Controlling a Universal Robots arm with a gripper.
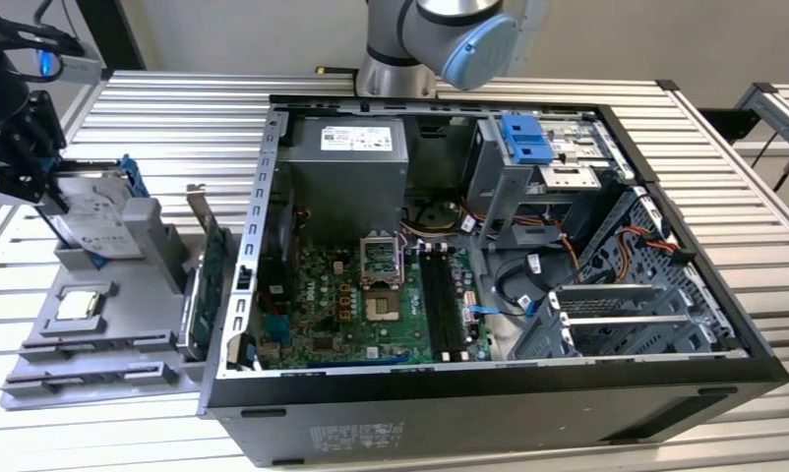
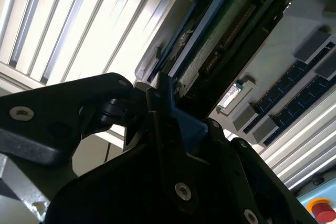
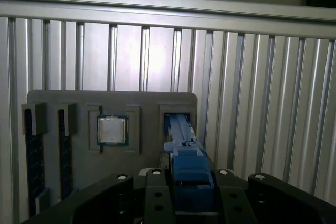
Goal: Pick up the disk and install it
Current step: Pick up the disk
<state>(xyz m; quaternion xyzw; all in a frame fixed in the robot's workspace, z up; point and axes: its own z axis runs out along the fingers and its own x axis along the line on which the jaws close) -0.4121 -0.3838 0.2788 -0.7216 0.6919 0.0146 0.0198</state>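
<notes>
Progress: early. The disk (image 1: pixel 103 228) had not yet been lifted and stood on edge, leaning, in a slot of the tray (image 1: pixel 106 334).
Done: the gripper (image 1: pixel 51 202) was at the disk's upper edge, which I judged to be the grasp step.
Left: lifting the disk out, carrying it to the case (image 1: pixel 500 413) and seating it there. No disk lay in the bay (image 1: pixel 552 182) under the blue latch (image 1: pixel 526 138).
Jaws: in both wrist views they were clenched on the disk's blue rail (image 3: pixel 188 174), one finger on each side of it.
Disk place: on the table (image 1: pixel 171 108) at the exterior view's left, outside the case and well apart from the bay.
Disk look: a flat silver-grey slab with a white label facing the exterior camera, and blue rails along its edges.
Disk underside: in the second wrist view a green board edge (image 2: pixel 220 40) ran away from the gripper (image 2: pixel 173 114).
Neighbours: a chip (image 3: pixel 112 130) lay flat in its own tray pocket just beside the disk's slot, untouched.
</notes>
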